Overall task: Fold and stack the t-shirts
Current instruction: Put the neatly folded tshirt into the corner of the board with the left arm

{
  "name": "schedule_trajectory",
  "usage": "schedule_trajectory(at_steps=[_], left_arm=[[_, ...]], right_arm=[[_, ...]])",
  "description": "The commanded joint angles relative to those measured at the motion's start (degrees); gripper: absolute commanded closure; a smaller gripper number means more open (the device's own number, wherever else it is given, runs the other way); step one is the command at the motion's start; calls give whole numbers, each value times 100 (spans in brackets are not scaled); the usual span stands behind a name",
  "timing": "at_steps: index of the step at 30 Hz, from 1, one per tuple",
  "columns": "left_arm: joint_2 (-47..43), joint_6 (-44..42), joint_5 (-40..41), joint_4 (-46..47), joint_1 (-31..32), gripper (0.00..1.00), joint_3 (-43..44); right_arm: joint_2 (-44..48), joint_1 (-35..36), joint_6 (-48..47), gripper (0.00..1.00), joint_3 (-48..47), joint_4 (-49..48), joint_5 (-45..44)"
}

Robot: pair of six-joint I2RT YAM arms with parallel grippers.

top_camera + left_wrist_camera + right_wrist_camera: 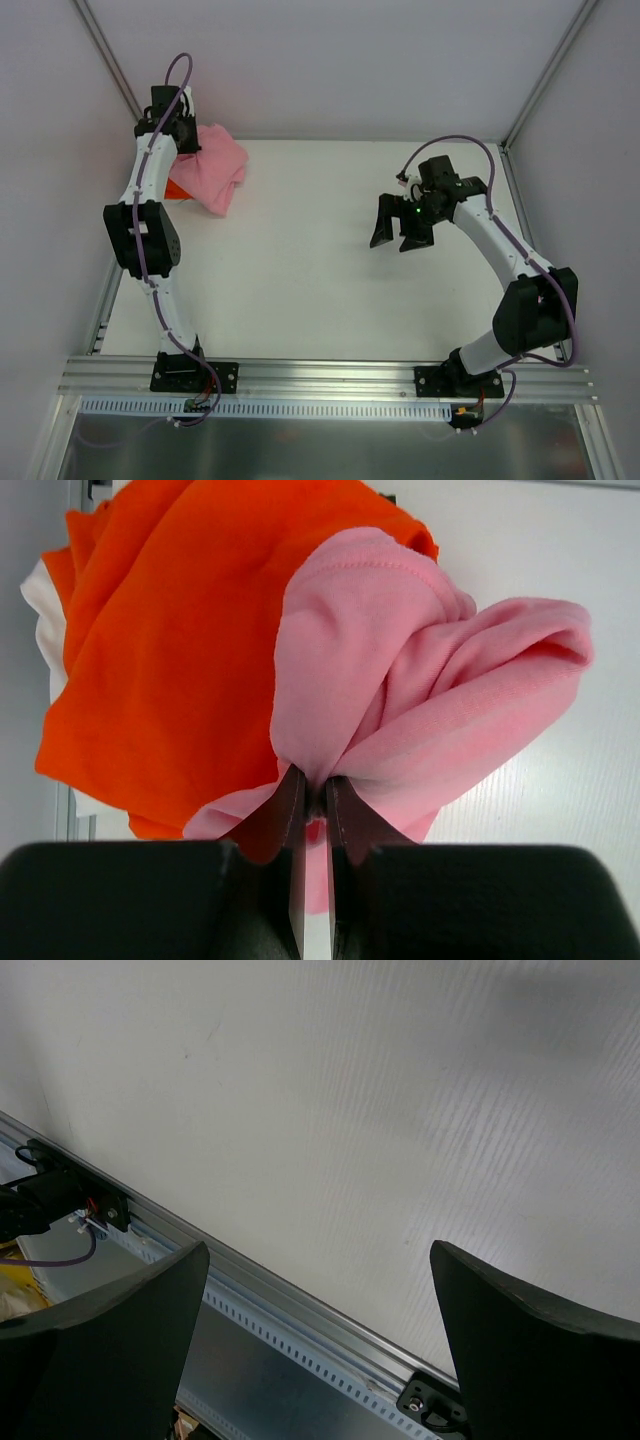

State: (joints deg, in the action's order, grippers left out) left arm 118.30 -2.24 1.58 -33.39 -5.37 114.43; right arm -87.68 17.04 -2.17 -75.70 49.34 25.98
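Fold of pink t-shirt (420, 680) is pinched between closed jaws of left gripper (312, 788), seen at bottom centre. Pink cloth is bunched, gathered toward fingertips, and overlaps crumpled orange t-shirt (170, 650) at left. Both garments are backed by white table (570, 810).

We see a plain light pink cloth t-shirt (430, 700). At its nine o'clock lies a plain bright orange cloth t-shirt (170, 660).
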Motion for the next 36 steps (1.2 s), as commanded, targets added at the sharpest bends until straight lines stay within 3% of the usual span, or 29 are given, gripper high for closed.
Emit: schedule_trajectory(at_steps=[1,8,19,36], left_arm=[[79,66,149,675,-78,100,430],[255,198,351,1132,-184,100,528],[-202,198,1089,1826,-395,100,-8],[-343,944,1266,1932,-729,100,-9]], right_arm=[[208,-51,7,0,82,40,57],[-47,-95,-11,1,-6,163,21],[-557,-104,59,1,-304,155,57],[-909,-95,103,1,-771,155,144]])
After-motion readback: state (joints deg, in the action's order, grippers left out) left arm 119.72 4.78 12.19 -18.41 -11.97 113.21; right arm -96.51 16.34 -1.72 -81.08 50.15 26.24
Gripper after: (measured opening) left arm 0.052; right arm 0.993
